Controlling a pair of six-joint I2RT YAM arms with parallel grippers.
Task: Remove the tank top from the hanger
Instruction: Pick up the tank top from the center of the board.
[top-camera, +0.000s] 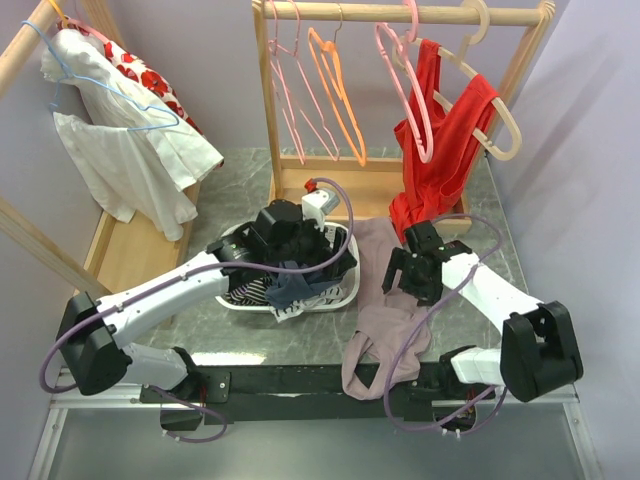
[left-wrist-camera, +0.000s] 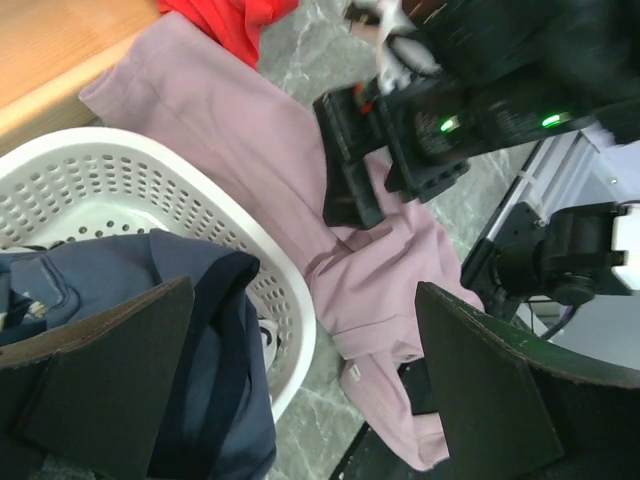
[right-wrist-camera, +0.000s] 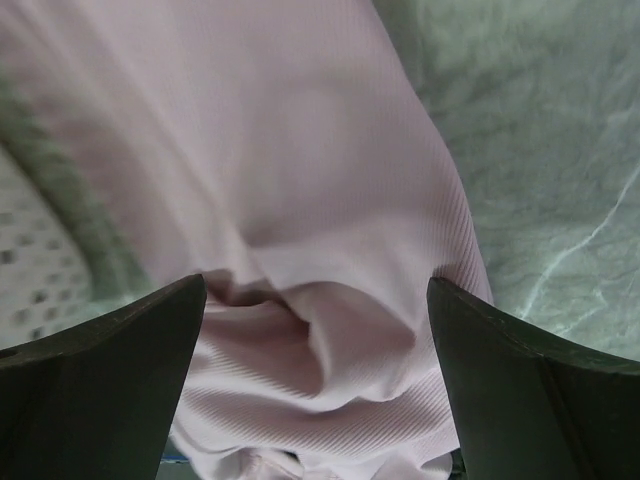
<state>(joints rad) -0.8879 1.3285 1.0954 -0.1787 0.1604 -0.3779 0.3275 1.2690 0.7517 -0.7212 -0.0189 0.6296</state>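
White basket (left-wrist-camera: 205, 195) holds navy clothes (left-wrist-camera: 215, 330); left hand (left-wrist-camera: 303, 292) gapes empty above, right hand (right-wrist-camera: 315, 290) released over pink garment.

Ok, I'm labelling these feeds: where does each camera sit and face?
Top external: above and behind the bases, looking down over the table, the red tank top on its hanger, the left arm and right arm.
Left wrist: on the left arm above the white basket, facing across the mauve garment toward the right arm; left fingers frame the bottom.
Right wrist: on the right arm, facing down at the mauve garment; right fingers at the bottom.
Shared: both wrist views show the mauve garment.
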